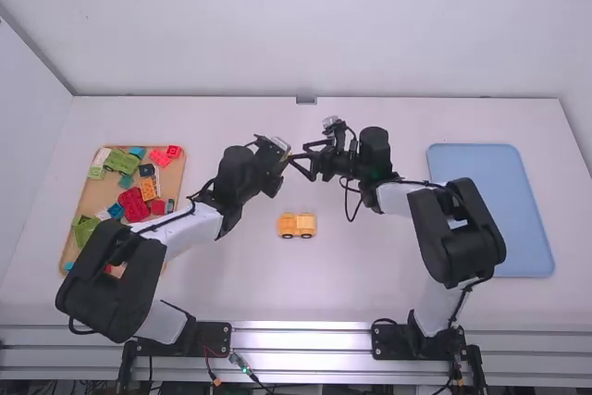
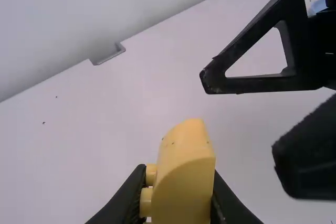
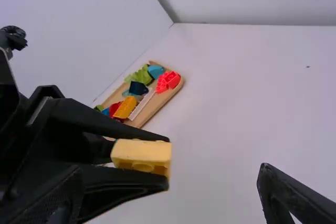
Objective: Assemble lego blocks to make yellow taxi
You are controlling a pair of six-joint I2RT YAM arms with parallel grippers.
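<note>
High view: my left pincer (image 1: 285, 156) and right pincer (image 1: 303, 162) face each other over the bench (image 1: 222, 275), beyond the part-built yellow taxi (image 1: 296, 226), which stands on black wheels.
Yellow block (image 2: 184, 177): pinched between the left pincer's fingertips, its studs out to one side.
Right pincer: spread, its fingers apart not yet closed on the block.
Step in hand: passing or turning the block, I judge (the sideways studs suggest my hold needs changing before it goes on the taxi).
Next move: line the right pincer up on the block's free part, close, and only then let the left go; too early and it drops.
Wooden tray (image 1: 95, 194): holds loose mixed blocks (image 1: 133, 203), on my left.
Blue tray (image 1: 490, 210): lies on my right.
Writing: I can make out no lettering on the blocks.
</note>
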